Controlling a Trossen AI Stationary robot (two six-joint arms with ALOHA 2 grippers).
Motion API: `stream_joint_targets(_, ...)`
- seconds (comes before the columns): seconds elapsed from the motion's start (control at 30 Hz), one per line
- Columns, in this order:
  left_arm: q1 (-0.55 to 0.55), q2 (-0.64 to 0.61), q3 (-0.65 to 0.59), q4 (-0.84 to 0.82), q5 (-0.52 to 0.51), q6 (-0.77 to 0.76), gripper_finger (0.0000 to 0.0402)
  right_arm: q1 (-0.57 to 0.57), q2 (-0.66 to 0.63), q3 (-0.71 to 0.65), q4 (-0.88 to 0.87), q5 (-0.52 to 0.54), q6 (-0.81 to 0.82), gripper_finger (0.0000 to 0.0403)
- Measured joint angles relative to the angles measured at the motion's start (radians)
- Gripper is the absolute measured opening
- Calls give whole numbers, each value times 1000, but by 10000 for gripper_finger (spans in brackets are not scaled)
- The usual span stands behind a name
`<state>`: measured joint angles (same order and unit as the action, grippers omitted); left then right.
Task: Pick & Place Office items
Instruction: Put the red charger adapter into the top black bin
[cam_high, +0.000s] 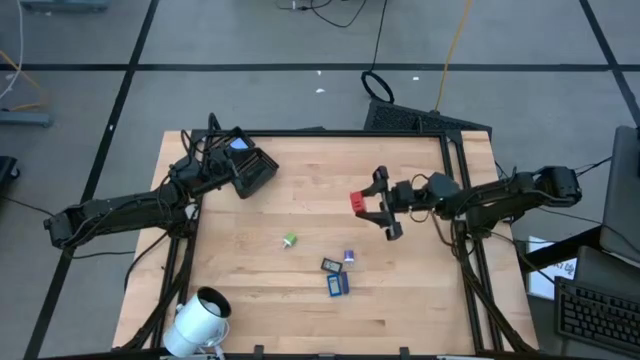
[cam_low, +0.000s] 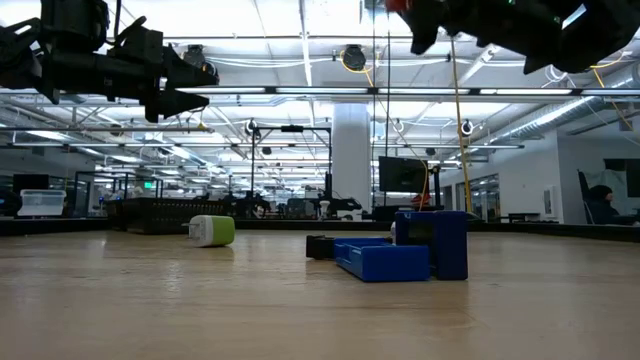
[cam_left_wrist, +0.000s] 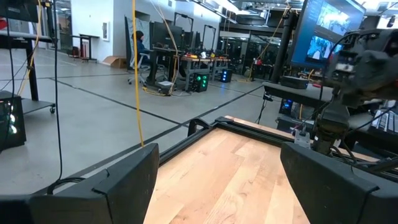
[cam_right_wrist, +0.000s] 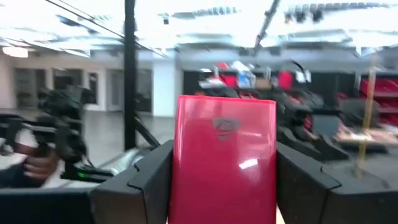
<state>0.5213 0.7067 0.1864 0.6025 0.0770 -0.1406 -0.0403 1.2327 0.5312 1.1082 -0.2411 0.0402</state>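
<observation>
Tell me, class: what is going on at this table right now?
The right tool holds a red flat item in the air above the middle of the wooden table. The left tool waits open near the black tray. A green-and-white bit and several blue items lie on the table.

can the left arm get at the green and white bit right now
Probably yes. The left gripper is open and empty over the black tray, and bare wood lies between it and the green bit. The right gripper, holding a red item, is off to the side.
</observation>
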Motion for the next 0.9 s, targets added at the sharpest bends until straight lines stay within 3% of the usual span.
stream_joint_targets(0.27, 0, 0, 0, 0, 27, -69, 335, 45, 0, 0, -22, 30, -87, 212)
stream_joint_targets(0.47, 0, 0, 0, 0, 93, -175, 335, 62, 0, 6, -226, 231, -184, 212)
stream_joint_targets(0.73, 0, 45, 31, -10, 145, -349, 335, 51, 79, 175, -658, 244, -112, 212)
stream_joint_targets(0.9, -21, 163, 114, -61, 236, -390, 335, 55, 207, 246, -734, 332, -189, 212)
